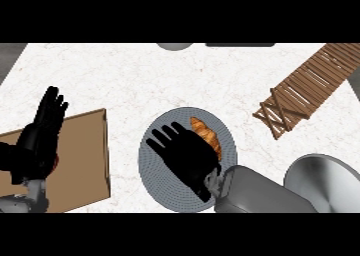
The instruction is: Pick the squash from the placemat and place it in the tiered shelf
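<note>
The squash [206, 137], an orange-brown elongated thing, lies on the right part of the round grey placemat [159, 187]. My right hand [184, 156] hovers over the placemat's middle, open, fingers straight and spread. Its edge lies right beside the squash and hides the squash's lower left side. The wooden slatted tiered shelf [310, 84] stands at the counter's upper right, well apart from the hand. My left hand [38, 136] rests open at the left, fingers up, above a brown board.
A brown board [83, 160] lies at the left edge. A grey metal bowl [329, 179] sits at the lower right, next to my right forearm. A grey round object [174, 46] and a dark object [240, 44] show at the counter's far edge.
</note>
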Tool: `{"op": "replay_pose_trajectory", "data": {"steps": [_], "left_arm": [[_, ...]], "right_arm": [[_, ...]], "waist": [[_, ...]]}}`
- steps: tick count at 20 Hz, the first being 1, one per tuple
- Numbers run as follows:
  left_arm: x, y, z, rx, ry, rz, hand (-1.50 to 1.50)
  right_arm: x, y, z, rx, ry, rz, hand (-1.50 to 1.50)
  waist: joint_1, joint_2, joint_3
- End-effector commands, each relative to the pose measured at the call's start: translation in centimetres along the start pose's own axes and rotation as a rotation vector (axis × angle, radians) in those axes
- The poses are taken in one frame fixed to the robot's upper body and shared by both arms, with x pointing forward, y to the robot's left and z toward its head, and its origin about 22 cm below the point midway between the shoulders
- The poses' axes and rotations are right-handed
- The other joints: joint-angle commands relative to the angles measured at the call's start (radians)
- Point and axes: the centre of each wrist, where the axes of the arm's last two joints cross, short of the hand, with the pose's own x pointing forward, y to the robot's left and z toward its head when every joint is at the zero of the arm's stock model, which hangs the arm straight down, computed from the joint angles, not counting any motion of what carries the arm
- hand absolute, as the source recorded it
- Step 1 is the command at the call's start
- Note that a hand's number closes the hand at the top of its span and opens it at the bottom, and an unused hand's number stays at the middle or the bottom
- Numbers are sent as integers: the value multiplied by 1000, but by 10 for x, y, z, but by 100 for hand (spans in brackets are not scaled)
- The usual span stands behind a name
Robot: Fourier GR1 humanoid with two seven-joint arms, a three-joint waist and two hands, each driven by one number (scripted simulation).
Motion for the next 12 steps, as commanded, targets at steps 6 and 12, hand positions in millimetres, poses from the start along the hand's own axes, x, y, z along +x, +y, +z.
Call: {"op": "replay_pose_trajectory", "data": {"steps": [6,12], "left_arm": [[9,3,-7,12,-3,1,0],[2,10,10,-10,10,13,0]], "right_arm": [[-6,30,-21,32,11,14,-150],[-21,42,-26,3,-23,-18,-150]], "waist": [[-1,0,0],[0,0,0]]}}
